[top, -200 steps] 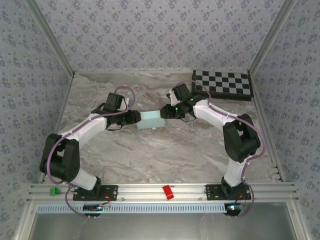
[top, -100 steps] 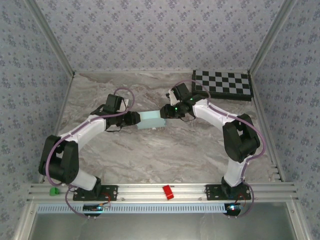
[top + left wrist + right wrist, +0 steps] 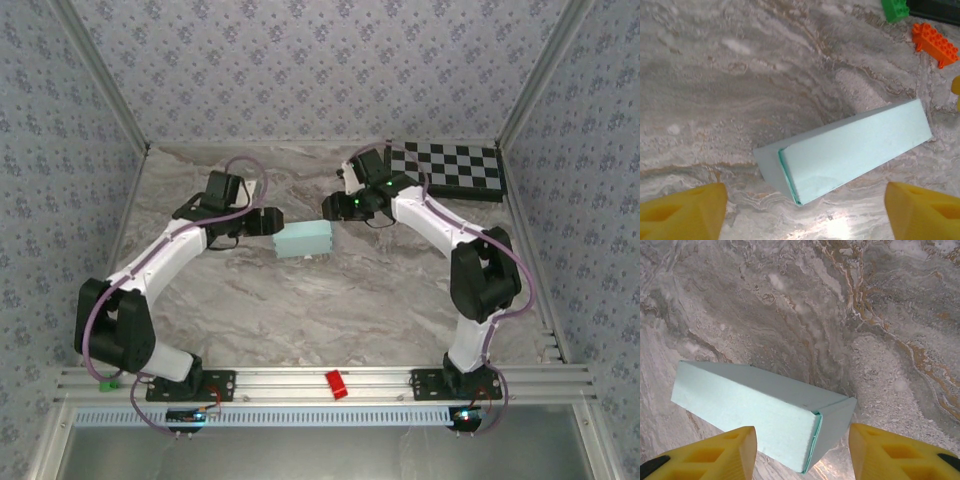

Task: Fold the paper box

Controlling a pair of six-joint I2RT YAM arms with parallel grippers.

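- Two arms bend inward from either side, wrists low over the marbled worktop (image 3: pixel 300 300).
- Spread wide, the left fingers (image 3: pixel 268 221) hold nothing.
- Parted too, the right fingers (image 3: pixel 332 207) hold nothing.
- Closed, the paper box (image 3: pixel 303 240) lies between them, touching neither.

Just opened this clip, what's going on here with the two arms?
Two robot arms are working on a pale turquoise paper box, which is already folded into a closed rectangular shape and lies on the marble-patterned table. The left gripper is at its left end and the right gripper at its right end. Both have their jaws open, and by the wrist views neither is gripping the box. A black-and-white checkerboard lies at the far right corner.
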